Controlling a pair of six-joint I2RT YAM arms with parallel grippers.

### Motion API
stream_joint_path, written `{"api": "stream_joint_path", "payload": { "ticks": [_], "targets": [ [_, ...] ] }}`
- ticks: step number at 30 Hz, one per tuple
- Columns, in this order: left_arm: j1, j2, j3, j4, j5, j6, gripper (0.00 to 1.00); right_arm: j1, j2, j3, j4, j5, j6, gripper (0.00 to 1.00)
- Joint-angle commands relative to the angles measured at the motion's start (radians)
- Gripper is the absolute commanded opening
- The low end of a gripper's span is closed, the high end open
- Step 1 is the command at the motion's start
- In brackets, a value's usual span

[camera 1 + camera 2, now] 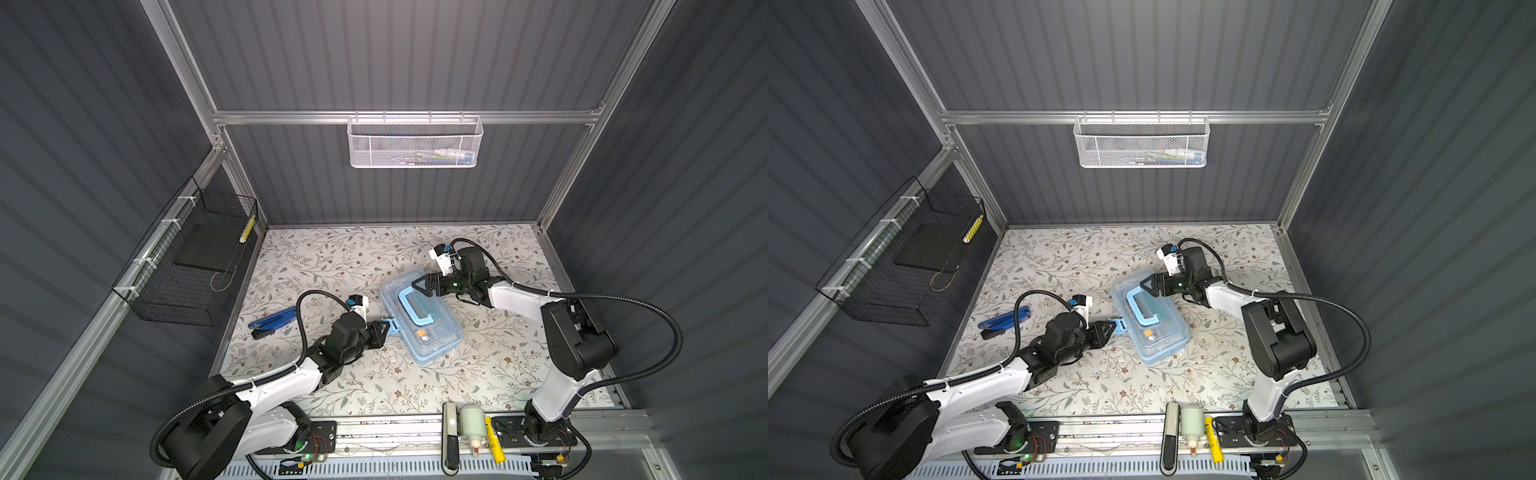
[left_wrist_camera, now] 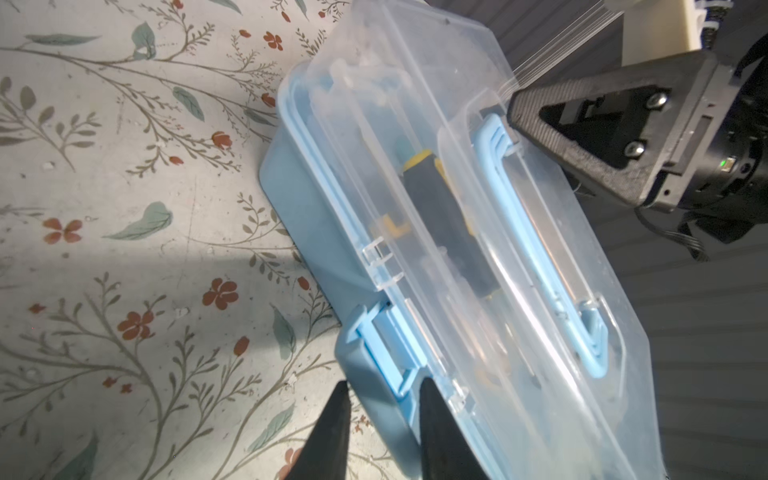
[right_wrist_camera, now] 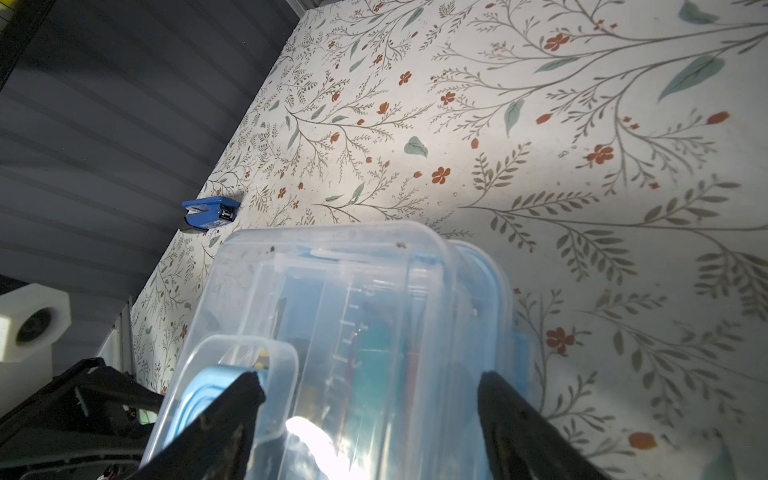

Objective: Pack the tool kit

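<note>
Between the fingertips of the left gripper sits the blue clasp of the tool kit. The tips stand a narrow gap apart on either side of it, and I cannot tell whether they pinch it. Just ahead of that gripper the tool kit lies on the flowered table, and a black-and-yellow screwdriver shows through its clear lid. On the far side of the kit the right gripper is spread wide over the lid, one finger touching it at the end of the pale blue handle. Behind the left gripper, past its wrist, a folded blue tool lies on the table. Farther off, beyond the right gripper, a white mesh basket hangs on the back wall. A black wire basket hangs on the side wall out beyond the folded tool.
</note>
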Motion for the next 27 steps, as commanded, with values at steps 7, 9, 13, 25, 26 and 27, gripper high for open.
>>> {"api": "stream_joint_path", "payload": {
  "ticks": [7,9,13,25,26,27],
  "targets": [
    [-0.007,0.009,0.025,-0.043,0.007,0.022,0.36,0.026,0.068,-0.019,-0.156,-0.02,0.008,0.82],
    [-0.008,0.014,0.028,-0.043,0.007,0.019,0.46,0.025,0.071,-0.016,-0.159,-0.022,0.007,0.82],
    [-0.007,0.011,0.03,-0.03,0.009,0.016,0.5,0.026,0.072,-0.015,-0.161,-0.022,0.007,0.82],
    [-0.008,0.005,0.028,0.009,0.041,-0.011,0.48,0.026,0.075,-0.014,-0.162,-0.023,0.007,0.82],
    [-0.009,0.003,0.028,0.01,0.042,-0.01,0.48,0.025,0.076,-0.014,-0.162,-0.023,0.007,0.82],
    [-0.008,0.001,0.03,0.008,0.042,-0.009,0.48,0.026,0.075,-0.014,-0.162,-0.023,0.007,0.82]
  ]
}}
